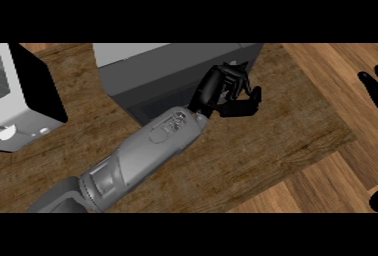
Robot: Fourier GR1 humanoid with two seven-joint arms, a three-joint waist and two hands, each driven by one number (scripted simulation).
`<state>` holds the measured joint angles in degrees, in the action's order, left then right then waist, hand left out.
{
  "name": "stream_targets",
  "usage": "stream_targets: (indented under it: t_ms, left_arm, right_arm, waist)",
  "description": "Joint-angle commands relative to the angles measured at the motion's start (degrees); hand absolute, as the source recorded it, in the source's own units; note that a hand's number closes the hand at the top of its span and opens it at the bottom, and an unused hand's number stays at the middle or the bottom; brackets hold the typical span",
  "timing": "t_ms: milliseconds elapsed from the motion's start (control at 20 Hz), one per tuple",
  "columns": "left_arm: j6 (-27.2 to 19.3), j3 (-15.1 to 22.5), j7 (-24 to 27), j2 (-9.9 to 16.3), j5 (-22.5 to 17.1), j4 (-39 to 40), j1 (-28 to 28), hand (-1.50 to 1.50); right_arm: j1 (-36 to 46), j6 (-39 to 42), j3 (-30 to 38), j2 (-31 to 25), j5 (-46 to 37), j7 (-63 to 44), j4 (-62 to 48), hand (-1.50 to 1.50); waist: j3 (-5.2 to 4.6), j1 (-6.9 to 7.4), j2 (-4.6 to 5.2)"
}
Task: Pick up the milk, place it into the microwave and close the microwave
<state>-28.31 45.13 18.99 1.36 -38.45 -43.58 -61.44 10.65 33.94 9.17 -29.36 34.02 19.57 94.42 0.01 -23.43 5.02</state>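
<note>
No milk shows anywhere in the head view. The microwave (173, 67) stands at the back middle of the counter, a dark grey box with a lighter top. A separate appliance, white with a black side, stands at the far left. My left forearm runs up from the lower left, and my left hand (232, 102) is at the microwave's front right corner. Its fingers are loosely bent, with nothing visible between them and the thumb. My right hand (368, 87) rests at the right edge, fingers up and straight.
The wooden counter (266, 145) ends in a slanted edge at the lower right, with wood floor (325, 185) beyond it. The separate appliance takes up the counter's left side.
</note>
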Motion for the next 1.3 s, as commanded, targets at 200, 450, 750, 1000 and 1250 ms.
stream_targets:
  t_ms: [200,450,750,1000,1250]
  left_arm:
    - [-1.3,-0.4,0.3,-1.3,-1.6,2.5,-4.0,1.5]
    - [-2.8,0.2,0.5,-1.3,-2.2,2.3,-4.0,1.5]
    - [-4.1,0.9,1.4,-1.2,-2.9,1.6,-3.8,1.5]
    - [-5.0,1.3,1.5,-1.2,-3.5,1.6,-4.0,1.5]
    - [-6.0,1.3,2.0,-1.2,-4.0,1.3,-4.0,1.5]
  right_arm:
    - [2.2,0.0,1.5,-2.6,1.9,-2.1,-0.5,-1.5]
    - [2.8,0.5,2.1,-4.5,2.1,-3.0,-0.6,-1.5]
    - [4.4,0.7,2.6,-5.2,4.2,-4.0,-1.5,-1.5]
    - [5.3,1.2,2.8,-5.9,5.8,-4.8,-2.2,-1.5]
    - [5.7,2.1,3.4,-7.0,7.0,-5.3,-2.5,-1.5]
  waist:
    - [0.1,-1.78,0.92]
    - [0.15,-2.35,0.82]
    - [0.18,-2.26,1.27]
    - [0.2,-2.07,1.27]
    - [0.22,-2.7,1.18]
